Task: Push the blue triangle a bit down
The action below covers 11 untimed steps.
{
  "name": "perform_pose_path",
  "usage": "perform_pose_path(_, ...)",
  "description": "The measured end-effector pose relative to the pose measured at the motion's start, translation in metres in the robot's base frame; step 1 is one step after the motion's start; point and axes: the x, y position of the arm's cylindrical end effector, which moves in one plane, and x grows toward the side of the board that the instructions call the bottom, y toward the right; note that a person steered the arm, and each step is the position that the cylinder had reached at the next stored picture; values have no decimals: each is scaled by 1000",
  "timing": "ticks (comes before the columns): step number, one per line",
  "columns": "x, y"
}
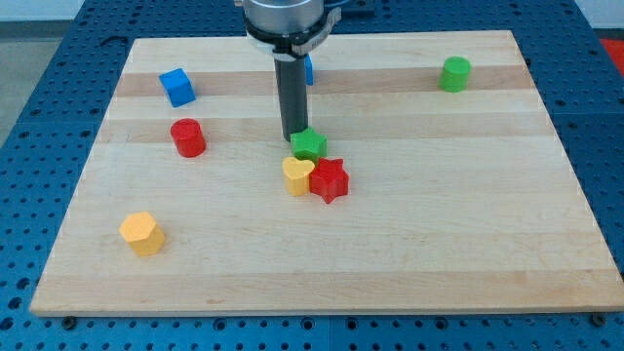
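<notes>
The blue triangle [309,69] is mostly hidden behind my rod near the view's top centre; only a blue sliver shows at the rod's right side. My tip [293,136] rests on the board just left of and touching the green star block [310,145]. It lies well below the blue triangle.
A yellow heart block [297,176] and a red star block [330,179] sit together just below the green star. A blue cube [177,87] and a red cylinder [187,137] are at the left. A yellow hexagon [142,233] is at the lower left, a green cylinder [454,74] at the upper right.
</notes>
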Motion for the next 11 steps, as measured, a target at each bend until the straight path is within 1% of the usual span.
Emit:
perform_pose_path(1,13,3)
perform_pose_path(2,-10,2)
perform_pose_path(3,-48,5)
perform_pose_path(4,-80,32)
perform_pose_path(7,-166,28)
perform_pose_path(8,-155,8)
perform_pose_path(9,-108,1)
perform_pose_path(10,-76,-4)
perform_pose_path(11,-117,-2)
